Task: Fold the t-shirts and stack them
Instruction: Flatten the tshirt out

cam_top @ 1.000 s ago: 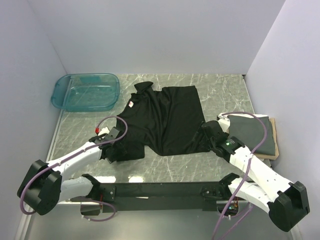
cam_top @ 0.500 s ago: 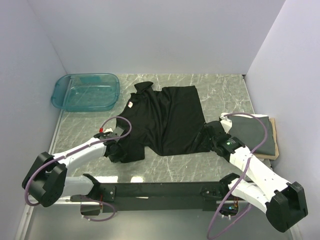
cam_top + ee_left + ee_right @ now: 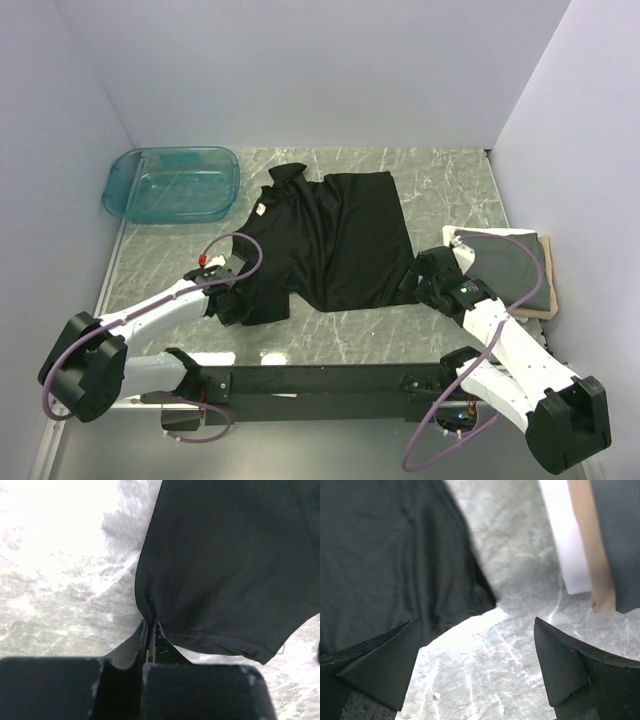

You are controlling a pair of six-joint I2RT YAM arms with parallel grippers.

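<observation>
Marble table [image 3: 450, 180]: left end effector [image 3: 150, 626] clenched on black t-shirt [image 3: 330, 235] edge; right end effector [image 3: 476, 624] released, beside hem.

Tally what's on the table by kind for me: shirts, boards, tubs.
T-shirts: 4, the black t-shirt and the dark grey, tan and white t-shirts
Boards: 0
Tubs: 1, the teal tub
Total: 5

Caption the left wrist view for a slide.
Left gripper shut on an edge of the black t-shirt, above the marble table.
</observation>
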